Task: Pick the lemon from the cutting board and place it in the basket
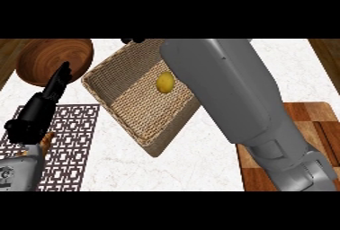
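**A:** so where's the lemon (164, 82) sitting right now?

**B:** inside the woven basket (119, 101), on its floor up toward the far end. Nothing is touching it as far as I can see, it's just lying there apart from the walls.

**A:** and the cutting board (306, 121)?

**B:** the checkered wooden one is off at the right edge, mostly covered by the right forearm (225, 85). That arm is huge in the head view, it runs from bottom right up across the basket's right side.

**A:** right hand open or closed?

**B:** honestly can't tell. Only a tiny black bit (133, 40) pokes out at the top by the basket's far corner, probably fingertips, and the rest is hidden behind the arm.

**A:** left one?

**B:** left hand (41, 110) is over at the left, fingers straight and pointing up, holding nothing, over a dark brown and white patterned mat (73, 134). There's a small orange-brown thing (45, 141) just under it, too hidden to name.

**A:** anything else on the counter (199, 157)?

**B:** a round wooden bowl (50, 58) at top left, just beside the basket's corner. The counter is white marble.
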`<state>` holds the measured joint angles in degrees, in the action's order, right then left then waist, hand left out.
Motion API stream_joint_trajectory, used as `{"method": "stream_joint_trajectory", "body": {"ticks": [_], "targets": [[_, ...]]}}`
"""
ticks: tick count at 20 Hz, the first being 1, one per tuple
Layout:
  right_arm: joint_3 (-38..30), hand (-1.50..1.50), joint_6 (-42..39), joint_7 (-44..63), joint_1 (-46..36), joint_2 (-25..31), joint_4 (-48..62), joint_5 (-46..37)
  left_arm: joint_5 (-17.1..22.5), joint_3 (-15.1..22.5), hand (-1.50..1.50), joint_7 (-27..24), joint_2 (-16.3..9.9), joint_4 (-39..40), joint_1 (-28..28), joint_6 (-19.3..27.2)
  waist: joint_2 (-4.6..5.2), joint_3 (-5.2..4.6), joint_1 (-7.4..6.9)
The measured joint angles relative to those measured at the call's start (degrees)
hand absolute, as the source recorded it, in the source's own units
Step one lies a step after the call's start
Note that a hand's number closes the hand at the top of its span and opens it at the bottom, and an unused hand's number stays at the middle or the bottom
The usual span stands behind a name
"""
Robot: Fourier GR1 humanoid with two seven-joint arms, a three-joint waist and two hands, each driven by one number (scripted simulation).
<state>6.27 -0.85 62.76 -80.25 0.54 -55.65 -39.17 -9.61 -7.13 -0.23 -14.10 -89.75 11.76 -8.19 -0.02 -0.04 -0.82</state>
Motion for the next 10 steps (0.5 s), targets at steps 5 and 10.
{"method": "stream_joint_trajectory", "body": {"ticks": [5,10], "targets": [[-4.07,-1.50,10.42,-0.93,2.02,1.56,-3.68,-5.33,-0.47,-0.05,0.00,0.16,0.37,-0.11,-0.12,0.78,-0.20,0.04,0.93],[-8.16,-1.50,15.94,-0.62,6.24,4.22,-9.89,-10.39,-0.76,-0.49,0.00,-0.75,0.11,-0.37,-1.94,0.97,-0.58,0.07,1.92]]}}
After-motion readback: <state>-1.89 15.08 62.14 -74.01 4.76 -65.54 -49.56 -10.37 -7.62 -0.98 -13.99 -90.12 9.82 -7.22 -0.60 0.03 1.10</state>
